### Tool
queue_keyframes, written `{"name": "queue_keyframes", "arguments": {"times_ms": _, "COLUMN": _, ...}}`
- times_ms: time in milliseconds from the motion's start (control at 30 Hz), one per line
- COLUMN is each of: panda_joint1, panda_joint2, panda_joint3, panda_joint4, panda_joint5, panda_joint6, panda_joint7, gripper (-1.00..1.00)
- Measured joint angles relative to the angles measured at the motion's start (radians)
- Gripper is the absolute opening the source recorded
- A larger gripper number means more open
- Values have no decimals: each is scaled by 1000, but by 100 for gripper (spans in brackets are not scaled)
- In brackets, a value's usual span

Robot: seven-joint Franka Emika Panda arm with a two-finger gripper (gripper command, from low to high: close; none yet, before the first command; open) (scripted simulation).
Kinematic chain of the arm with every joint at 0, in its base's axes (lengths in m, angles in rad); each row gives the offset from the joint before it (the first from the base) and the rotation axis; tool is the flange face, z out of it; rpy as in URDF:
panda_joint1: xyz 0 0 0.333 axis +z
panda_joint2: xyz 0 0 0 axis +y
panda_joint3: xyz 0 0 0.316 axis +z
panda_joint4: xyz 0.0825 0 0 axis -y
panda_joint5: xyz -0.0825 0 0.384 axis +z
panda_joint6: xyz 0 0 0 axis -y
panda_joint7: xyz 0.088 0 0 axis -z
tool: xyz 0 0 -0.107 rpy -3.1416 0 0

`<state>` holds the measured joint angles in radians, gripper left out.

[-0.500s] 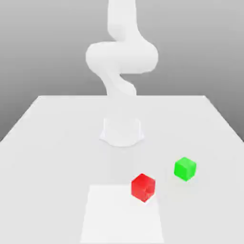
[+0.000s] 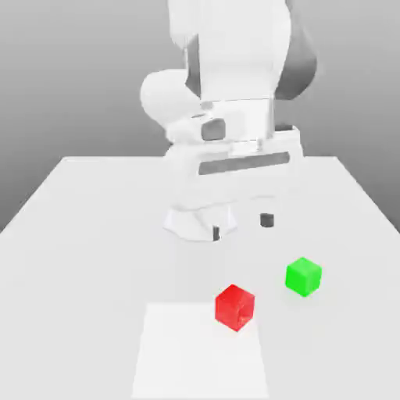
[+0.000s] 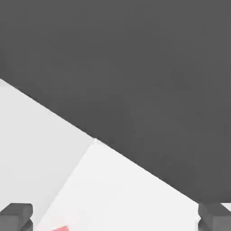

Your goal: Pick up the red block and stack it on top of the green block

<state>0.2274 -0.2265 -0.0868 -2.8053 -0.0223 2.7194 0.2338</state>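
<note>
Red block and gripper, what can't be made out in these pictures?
- Hand view: the red block is cut off by the picture's edge, leaving a sliver.
- Exterior view: the arm's bulk hides the table behind it.
- Exterior view: the red block's far faces are turned away.

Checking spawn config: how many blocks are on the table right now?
2. The red block sits at the corner of the paler square patch near the front; the green block sits apart, toward the exterior view's right and slightly farther back. None stacked.
</note>
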Motion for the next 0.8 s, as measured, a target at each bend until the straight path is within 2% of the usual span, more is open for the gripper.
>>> {"name": "queue_keyframes", "arguments": {"times_ms": 100, "panda_joint1": 27, "panda_joint2": 157, "panda_joint3": 3, "panda_joint4": -72, "panda_joint5": 10, "panda_joint6": 115, "panda_joint7": -107, "gripper": 0}}
{"name": "queue_keyframes", "arguments": {"times_ms": 300, "panda_joint1": 3, "panda_joint2": 394, "panda_joint3": 50, "panda_joint4": -59, "panda_joint5": 74, "panda_joint6": 312, "panda_joint7": -174, "gripper": 0}}
{"name": "queue_keyframes", "arguments": {"times_ms": 333, "panda_joint1": -4, "panda_joint2": 417, "panda_joint3": 58, "panda_joint4": -56, "panda_joint5": 78, "panda_joint6": 332, "panda_joint7": -178, "gripper": -100}}
{"name": "queue_keyframes", "arguments": {"times_ms": 567, "panda_joint1": -7, "panda_joint2": 416, "panda_joint3": 61, "panda_joint4": -56, "panda_joint5": 76, "panda_joint6": 330, "panda_joint7": -175, "gripper": -100}}
{"name": "queue_keyframes", "arguments": {"times_ms": 800, "panda_joint1": 6, "panda_joint2": 187, "panda_joint3": 30, "panda_joint4": -89, "panda_joint5": 15, "panda_joint6": 134, "panda_joint7": -132, "gripper": -100}}
